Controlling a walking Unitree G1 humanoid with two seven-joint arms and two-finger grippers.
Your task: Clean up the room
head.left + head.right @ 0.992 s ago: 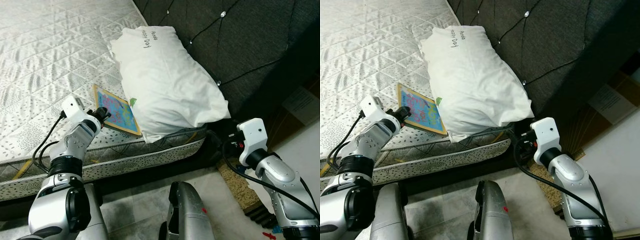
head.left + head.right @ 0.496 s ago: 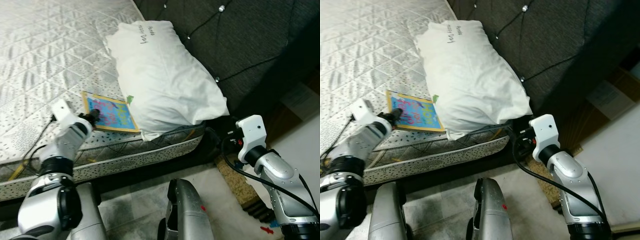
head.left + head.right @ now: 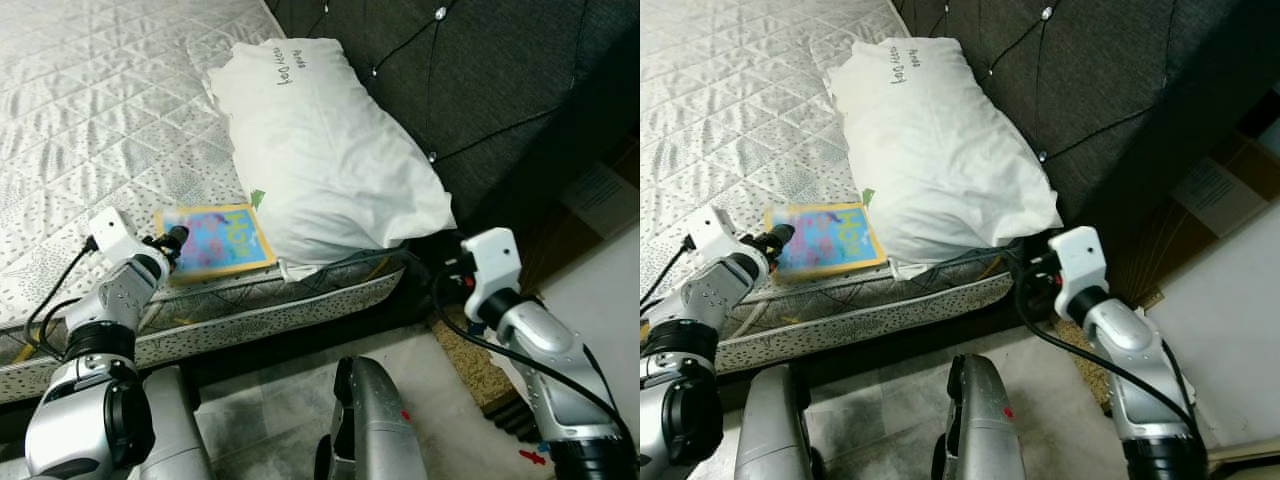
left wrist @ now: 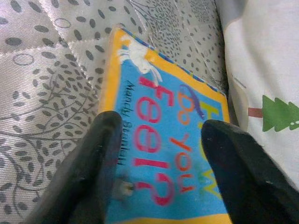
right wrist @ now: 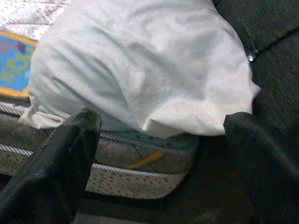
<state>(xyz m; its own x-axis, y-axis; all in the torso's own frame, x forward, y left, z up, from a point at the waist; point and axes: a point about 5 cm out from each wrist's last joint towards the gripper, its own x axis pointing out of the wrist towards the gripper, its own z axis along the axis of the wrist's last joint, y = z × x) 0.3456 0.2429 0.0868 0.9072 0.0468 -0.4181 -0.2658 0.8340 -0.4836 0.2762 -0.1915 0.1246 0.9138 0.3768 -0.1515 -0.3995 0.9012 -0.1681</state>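
Now the left pincer point(image 3: 176, 240) is at the near left edge of the picture book point(image 3: 215, 240), which lies flat on the mattress point(image 3: 100, 120) close to its near border and just beside the white pillow point(image 3: 320, 160). In the left wrist view the two black fingers point(image 4: 100, 154) are spread, one over the yellow margin of the cover and one over the blue part, so the book is under them but not pinched. Compared with one second ago, the book has come down: its left side was held up, and now it lies flat, and its corner is still beside the pillow. The book looks blurred in both eye views, so I judge it is in motion at this moment, settling flat onto the mattress, let go by the open fingers. The left arm has also drawn back toward the robot. For the task this probably means the book is being laid down and let go beside the pillow. The right pincer point(image 5: 159, 154) hangs with its fingers wide apart near the right corner of the bed, before the dark headboard point(image 3: 480, 90), holding nothing. A risk is that the book slides off the mattress to the floor point(image 3: 270, 400).
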